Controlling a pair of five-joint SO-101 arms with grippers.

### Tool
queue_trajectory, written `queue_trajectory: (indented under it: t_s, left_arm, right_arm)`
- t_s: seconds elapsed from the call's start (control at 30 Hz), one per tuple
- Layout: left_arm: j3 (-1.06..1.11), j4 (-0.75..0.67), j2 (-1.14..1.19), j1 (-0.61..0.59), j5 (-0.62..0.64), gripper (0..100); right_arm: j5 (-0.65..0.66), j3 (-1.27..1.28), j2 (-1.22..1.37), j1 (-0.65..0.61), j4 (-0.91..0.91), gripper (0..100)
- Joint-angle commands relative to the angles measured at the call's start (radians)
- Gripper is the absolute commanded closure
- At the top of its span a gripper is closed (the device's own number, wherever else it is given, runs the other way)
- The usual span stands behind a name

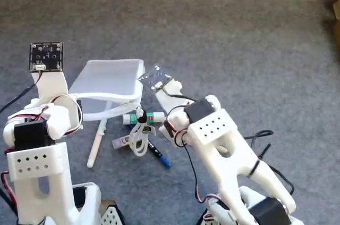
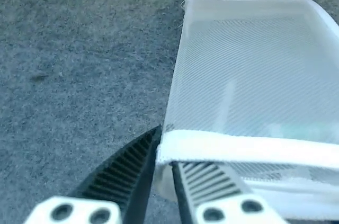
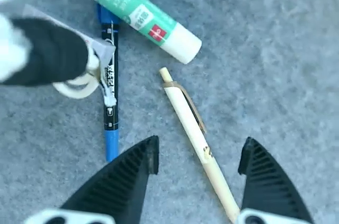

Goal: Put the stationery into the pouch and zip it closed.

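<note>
Left gripper (image 2: 165, 155) is clamped on the pouch's (image 1: 109, 84) white edge. The pouch sits left of centre on the grey carpet (image 1: 255, 49). Right gripper (image 3: 200, 140) has its jaws wide apart, hovering right over a cream pen (image 3: 193, 128). Glue stick (image 3: 140, 15), blue pen (image 3: 110, 128) and tape (image 3: 74, 91) lie bunched together just on the near side of the pouch.

Left hand (image 2: 165, 147) pinched, right hand (image 3: 200, 142) spread

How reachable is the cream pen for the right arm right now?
Probably yes: the right gripper hangs open over the cream pen, which lies apart from the glue stick and blue pen.
</note>
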Motion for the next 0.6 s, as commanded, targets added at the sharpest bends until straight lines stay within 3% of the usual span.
queue_trajectory:
  t_s: [0.0,0.17,0.57]
  left_arm:
    - [0.007,-0.041,-0.004,-0.016,0.025,99]
    - [0.010,-0.040,-0.004,-0.016,0.025,99]
    - [0.036,-0.043,-0.004,-0.016,0.021,99]
  right_arm:
    - [0.028,-0.021,0.050,-0.015,-0.061,77.1]
    - [0.097,-0.030,0.197,-0.016,-0.113,77.1]
    - [0.100,-0.030,0.371,-0.035,-0.208,82.8]
